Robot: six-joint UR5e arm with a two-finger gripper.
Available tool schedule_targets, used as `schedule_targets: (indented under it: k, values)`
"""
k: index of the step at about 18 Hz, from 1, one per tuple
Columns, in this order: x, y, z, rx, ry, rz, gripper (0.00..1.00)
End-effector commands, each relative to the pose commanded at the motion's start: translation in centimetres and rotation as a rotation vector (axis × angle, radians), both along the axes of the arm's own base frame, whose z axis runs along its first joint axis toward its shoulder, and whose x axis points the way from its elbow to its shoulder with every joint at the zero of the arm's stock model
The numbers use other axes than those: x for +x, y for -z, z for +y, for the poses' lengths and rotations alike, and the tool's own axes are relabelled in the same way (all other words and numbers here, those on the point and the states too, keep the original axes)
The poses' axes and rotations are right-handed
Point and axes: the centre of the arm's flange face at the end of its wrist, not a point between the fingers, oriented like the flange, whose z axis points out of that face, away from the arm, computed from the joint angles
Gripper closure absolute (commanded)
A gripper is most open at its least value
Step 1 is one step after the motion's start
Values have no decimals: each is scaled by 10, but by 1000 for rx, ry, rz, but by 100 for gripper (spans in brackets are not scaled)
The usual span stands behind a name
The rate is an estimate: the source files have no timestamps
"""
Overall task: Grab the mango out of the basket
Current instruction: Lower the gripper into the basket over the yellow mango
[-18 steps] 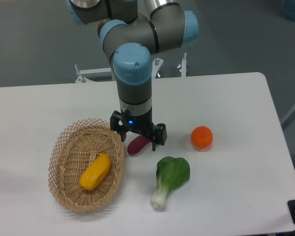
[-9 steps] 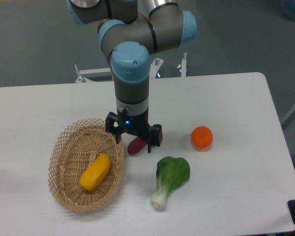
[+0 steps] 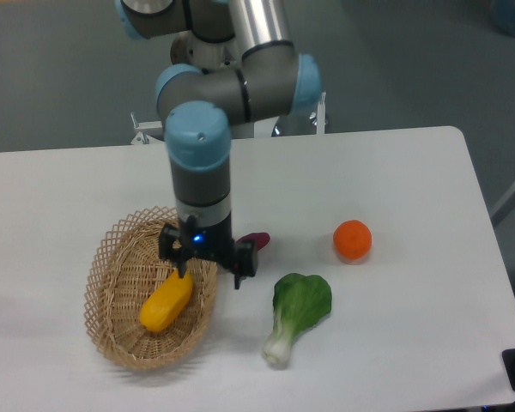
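Observation:
The yellow-orange mango (image 3: 165,302) lies lengthwise in the tan wicker basket (image 3: 120,283) at the left of the table. My gripper (image 3: 210,268) hangs over the basket's right rim, just up and right of the mango's upper end. Its fingers (image 3: 240,264) stand apart, so it is open and holds nothing. It is not touching the mango.
A purple sweet potato (image 3: 256,240) lies just right of the gripper, mostly hidden behind it. A green bok choy (image 3: 296,311) lies to the lower right. A round orange (image 3: 352,239) sits further right. The arm's wrist (image 3: 202,184) stands upright above the basket's rim.
The gripper has moved left, from over the sweet potato to over the basket's right rim, close to the mango. The sweet potato now shows less. The objects have not moved.

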Motion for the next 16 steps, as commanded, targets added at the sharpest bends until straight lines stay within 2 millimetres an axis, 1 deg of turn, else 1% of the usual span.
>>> schedule_targets:
  k: [2,4,6,7,9,12,15,16]
  values:
    - [9,7,7,10,18,10,0]
    - [22,21,15,-8,43,8,0]
    - [31,34,19,-26,59,-3,0]
    - [36,37,20,-31,65,-5,0]
    - [40,42,20,-37,71,-10,0]
    - [39,59,23,-58,76,-20,0]
    - [43,61,27,-46,88,-12,0]
    - [42,62,27,-45,88,-11,0]
